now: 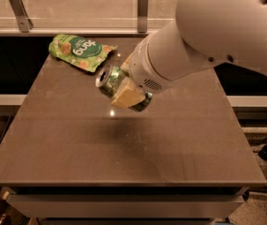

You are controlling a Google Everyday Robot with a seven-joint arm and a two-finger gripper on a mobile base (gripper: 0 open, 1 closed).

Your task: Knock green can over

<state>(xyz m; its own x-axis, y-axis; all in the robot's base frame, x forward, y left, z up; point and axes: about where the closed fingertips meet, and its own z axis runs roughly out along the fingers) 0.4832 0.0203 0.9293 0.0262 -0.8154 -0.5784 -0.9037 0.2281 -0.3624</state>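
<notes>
The green can [112,79] is tipped on its side, with its silver top facing left toward the camera. It sits between the tan fingers [125,98] of my gripper [123,84], over the middle of the brown table [77,144]. One finger crosses the front of the can and the other shows behind it. The gripper is shut on the can. A dark shadow lies on the table just below. My large white arm [208,32] reaches in from the upper right and hides part of the can.
A flat green crinkly snack bag [80,51] lies at the table's far left corner, just behind the can. A metal rail with brackets [143,3] runs behind the table. The floor drops away at the right edge.
</notes>
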